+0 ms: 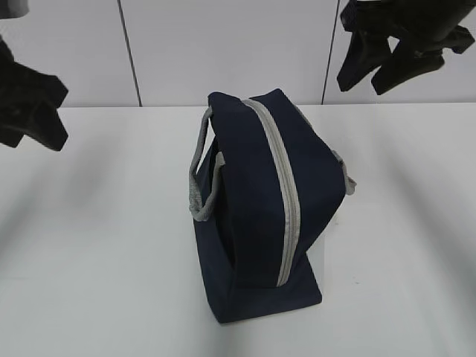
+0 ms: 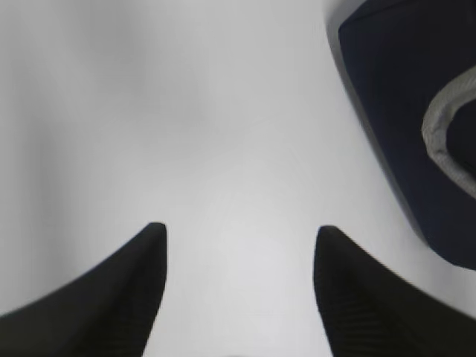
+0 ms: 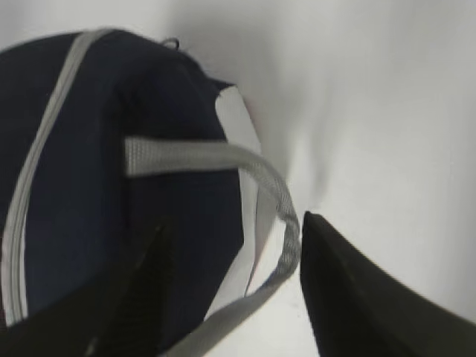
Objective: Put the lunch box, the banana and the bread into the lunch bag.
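At the middle of the exterior frame the lunch bag (image 1: 256, 216) stands on the white table (image 1: 97, 260), with both pincers raised clear of it. Its grey zipper (image 1: 285, 186) is closed and runs lengthwise from the upper centre toward the lower centre, so the bag's long axis points from the back wall toward the camera. A grey handle (image 1: 198, 178) loops off its left face. The left gripper (image 1: 26, 111) hangs at the left edge, well apart from the bag; its wrist view shows the jaws spread over bare table, holding nothing, the bag in the upper right corner. The right gripper (image 1: 398, 52) hovers at the upper right; its jaws stand apart above the bag's other handle (image 3: 253, 186), empty.
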{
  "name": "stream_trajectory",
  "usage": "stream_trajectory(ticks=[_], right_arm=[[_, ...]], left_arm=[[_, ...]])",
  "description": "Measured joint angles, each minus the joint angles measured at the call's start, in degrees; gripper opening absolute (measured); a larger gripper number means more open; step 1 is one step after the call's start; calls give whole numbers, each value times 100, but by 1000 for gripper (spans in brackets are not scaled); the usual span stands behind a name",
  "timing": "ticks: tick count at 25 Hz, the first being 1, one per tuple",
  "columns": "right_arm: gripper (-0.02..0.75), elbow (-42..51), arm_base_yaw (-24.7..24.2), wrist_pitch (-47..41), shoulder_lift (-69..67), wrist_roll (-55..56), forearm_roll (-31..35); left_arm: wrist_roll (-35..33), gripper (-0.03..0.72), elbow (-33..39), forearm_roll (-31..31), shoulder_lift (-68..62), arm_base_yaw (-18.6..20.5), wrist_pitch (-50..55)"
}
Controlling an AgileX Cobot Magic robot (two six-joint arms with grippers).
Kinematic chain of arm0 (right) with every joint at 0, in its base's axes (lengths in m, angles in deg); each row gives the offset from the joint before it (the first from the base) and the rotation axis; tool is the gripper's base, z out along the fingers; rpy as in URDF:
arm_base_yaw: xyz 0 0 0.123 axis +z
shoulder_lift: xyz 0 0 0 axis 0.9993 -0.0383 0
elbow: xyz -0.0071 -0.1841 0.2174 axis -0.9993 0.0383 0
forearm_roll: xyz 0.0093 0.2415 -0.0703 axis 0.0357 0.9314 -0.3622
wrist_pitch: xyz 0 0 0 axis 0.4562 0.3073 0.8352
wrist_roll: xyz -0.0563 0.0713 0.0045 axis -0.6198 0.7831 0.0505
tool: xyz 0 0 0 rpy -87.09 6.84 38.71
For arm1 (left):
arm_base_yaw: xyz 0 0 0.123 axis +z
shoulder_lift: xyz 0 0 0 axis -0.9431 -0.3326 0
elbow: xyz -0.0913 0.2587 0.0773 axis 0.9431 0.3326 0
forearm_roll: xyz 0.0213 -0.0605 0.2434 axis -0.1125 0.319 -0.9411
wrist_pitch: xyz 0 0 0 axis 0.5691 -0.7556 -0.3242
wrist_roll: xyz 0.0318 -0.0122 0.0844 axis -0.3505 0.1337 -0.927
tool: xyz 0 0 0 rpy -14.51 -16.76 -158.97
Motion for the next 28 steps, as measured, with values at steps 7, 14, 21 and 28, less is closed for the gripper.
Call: stream_trajectory(ticks=[7,14,21,28], right_arm=[[404,2116,254,810,1778,0,-142],[404,3759,254,1079,3274,0,-168],[404,4984,254,1162,4927,0,-288],[405,5837,254,978,6660,11,-412]], left_arm=[[6,433,1190,-11,1290,0,-231],[12,431,1966,-16,2619,0,-212],[170,424,2834,-23,3991,0,36],[253,424,3735,-34,5032,-5,261]])
